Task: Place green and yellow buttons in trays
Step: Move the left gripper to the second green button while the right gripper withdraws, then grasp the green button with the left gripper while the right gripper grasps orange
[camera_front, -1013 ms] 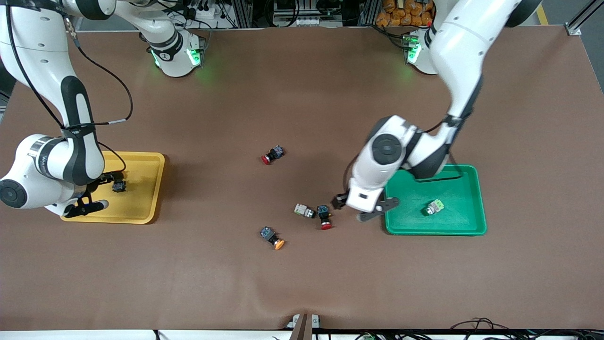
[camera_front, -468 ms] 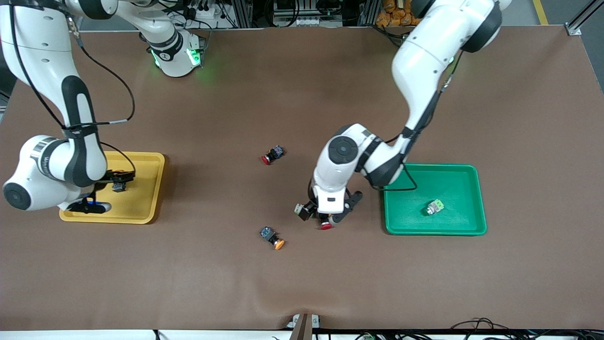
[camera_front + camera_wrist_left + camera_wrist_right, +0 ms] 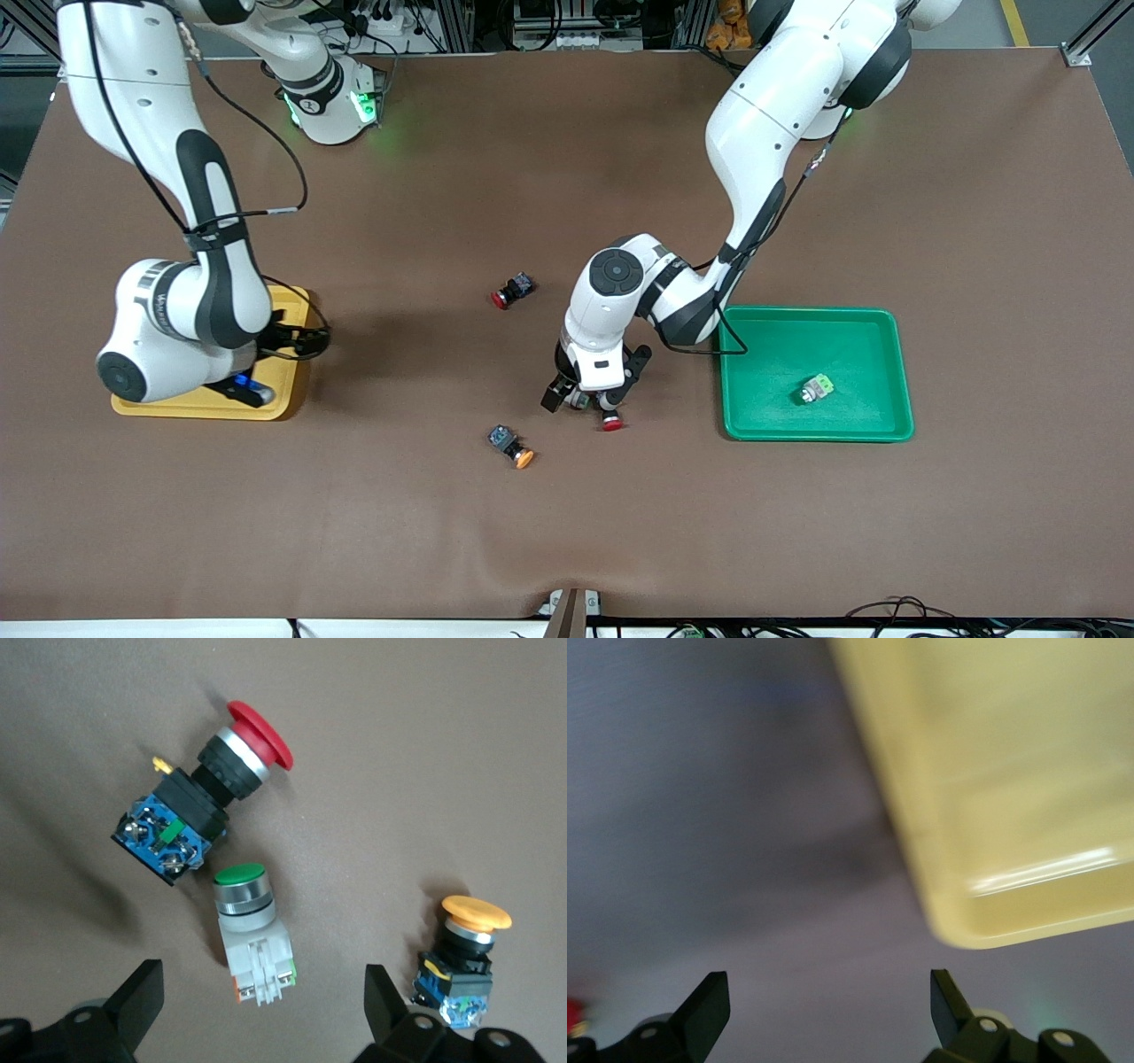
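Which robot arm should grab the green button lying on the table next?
The left. Its open left gripper hangs right over the green button, while the right gripper, also open, is away at the yellow tray.

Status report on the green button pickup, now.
Left gripper open over green button on the table. Right gripper open at yellow tray corner. Red-capped switch close beside the green button, may crowd the jaws.
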Robot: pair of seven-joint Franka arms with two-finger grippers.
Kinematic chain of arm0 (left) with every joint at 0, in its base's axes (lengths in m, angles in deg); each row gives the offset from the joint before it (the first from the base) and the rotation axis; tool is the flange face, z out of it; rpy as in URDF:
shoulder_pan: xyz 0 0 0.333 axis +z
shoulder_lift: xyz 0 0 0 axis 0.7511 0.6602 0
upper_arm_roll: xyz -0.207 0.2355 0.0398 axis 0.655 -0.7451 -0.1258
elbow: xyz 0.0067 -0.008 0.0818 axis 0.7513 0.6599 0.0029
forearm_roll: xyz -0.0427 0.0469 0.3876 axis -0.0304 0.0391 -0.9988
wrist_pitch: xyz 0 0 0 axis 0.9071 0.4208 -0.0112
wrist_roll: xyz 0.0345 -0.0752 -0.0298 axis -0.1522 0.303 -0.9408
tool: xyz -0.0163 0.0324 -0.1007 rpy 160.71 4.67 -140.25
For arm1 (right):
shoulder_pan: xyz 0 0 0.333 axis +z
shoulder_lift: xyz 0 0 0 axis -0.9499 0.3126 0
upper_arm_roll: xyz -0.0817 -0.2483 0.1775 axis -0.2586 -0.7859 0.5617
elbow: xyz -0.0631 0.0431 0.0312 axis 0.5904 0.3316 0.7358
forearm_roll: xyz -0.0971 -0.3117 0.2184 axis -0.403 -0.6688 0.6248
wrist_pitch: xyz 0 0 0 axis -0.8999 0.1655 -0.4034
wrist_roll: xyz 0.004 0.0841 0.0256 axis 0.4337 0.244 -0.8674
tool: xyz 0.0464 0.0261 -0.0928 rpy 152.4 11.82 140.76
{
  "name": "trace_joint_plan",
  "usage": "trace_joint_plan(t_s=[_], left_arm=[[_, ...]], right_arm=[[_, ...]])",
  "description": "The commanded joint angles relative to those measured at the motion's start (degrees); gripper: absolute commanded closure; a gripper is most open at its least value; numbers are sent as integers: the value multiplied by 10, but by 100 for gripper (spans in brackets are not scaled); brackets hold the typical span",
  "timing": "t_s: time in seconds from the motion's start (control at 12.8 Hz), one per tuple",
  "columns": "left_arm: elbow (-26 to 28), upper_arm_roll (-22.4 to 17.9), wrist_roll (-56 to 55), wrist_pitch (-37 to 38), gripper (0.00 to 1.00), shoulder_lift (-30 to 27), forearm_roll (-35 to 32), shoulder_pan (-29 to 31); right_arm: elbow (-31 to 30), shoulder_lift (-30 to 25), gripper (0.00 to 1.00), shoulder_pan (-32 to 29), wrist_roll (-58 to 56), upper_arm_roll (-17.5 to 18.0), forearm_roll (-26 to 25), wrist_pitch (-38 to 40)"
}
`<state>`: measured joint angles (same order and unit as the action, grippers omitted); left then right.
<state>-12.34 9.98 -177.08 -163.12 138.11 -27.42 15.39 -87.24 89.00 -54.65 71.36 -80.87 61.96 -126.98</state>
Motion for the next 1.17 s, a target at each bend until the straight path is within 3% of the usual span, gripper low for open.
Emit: trace_joint_plan(t_s=[0.0, 0.16, 0.23, 0.31, 0.39, 0.47, 0.78, 1.09], left_arm=[[-23, -8, -20, -18, 0, 27, -3, -10], [-23, -9, -20, -18, 0, 31, -3, -11], [-23, -9, -19, -23, 16, 34, -3, -11], [-22, -10, -20, -32, 42, 35, -3, -11], [-20, -10, -13, -32, 81, 35, -3, -11], [-19, -10, -8, -32, 100, 34, -4, -11], [-15, -7, -8, -25, 100, -5, -10, -9], [-9, 14, 65, 93, 100, -95, -4, 10]], right_arm=[[24, -5, 0, 25, 8, -2, 36, -1], [38, -5, 0, 89, 4, 5, 26, -63], [38, -4, 0, 109, 0, 5, 26, -99], [38, 0, 0, 115, -4, 6, 31, -140], [39, 5, 0, 119, -19, 15, 31, -177], [43, 5, 0, 117, -49, 32, 32, -215], [42, 8, 0, 117, -140, 67, 42, -319], [47, 42, 0, 110, -174, 117, 63, -431]])
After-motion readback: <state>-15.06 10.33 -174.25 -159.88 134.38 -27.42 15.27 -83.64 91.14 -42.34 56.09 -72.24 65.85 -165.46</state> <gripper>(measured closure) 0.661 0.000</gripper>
